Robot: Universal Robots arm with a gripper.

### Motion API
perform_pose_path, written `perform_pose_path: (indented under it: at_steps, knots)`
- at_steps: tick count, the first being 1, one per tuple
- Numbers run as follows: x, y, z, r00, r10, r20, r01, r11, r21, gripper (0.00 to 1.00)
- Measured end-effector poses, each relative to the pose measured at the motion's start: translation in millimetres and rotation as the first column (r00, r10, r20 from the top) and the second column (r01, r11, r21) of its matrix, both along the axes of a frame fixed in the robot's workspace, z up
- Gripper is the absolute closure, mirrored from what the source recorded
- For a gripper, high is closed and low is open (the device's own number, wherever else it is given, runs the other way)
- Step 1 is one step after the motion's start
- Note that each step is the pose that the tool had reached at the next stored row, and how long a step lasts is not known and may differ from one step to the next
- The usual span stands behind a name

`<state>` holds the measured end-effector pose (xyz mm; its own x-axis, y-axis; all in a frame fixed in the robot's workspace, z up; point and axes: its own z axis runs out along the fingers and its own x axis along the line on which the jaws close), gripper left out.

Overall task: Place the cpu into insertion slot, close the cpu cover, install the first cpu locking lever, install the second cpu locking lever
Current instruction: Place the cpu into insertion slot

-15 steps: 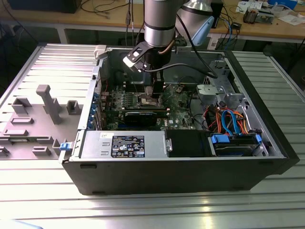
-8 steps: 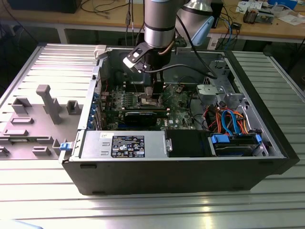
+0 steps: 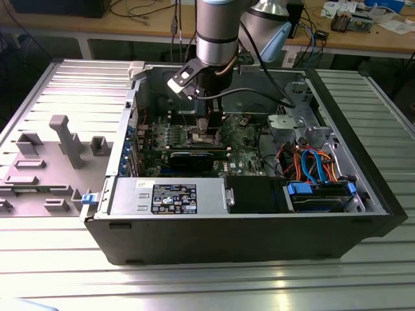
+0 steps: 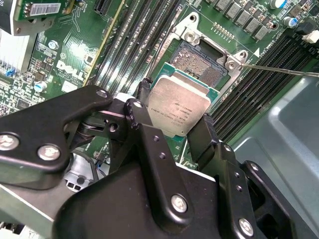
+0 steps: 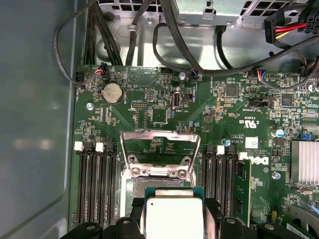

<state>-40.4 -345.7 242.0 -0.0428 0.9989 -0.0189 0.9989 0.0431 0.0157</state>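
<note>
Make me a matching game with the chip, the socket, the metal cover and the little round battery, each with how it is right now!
Things:
1. cpu
2. insertion slot
3. cpu cover
4. coin battery

States:
A. flipped open
B. round and silver
C. held in the gripper
D. bare, nothing in it yet

Pairs: 1-C, 2-D, 3-A, 4-B.

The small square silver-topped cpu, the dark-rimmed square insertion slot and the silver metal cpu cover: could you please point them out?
cpu (image 4: 180,107), second wrist view, centre of its metal top.
insertion slot (image 4: 197,62), second wrist view, exposed contact field.
cpu cover (image 5: 160,134), first wrist view, free-end bar of its frame.
</note>
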Motion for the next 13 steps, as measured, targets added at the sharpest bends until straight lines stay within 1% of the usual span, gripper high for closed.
perform_pose_path:
  at_steps: [13]
  knots:
    - [-0.1, 0.0, -2.6, 1.0, 0.0, 0.0, 0.0, 1.0, 0.0, 0.45]
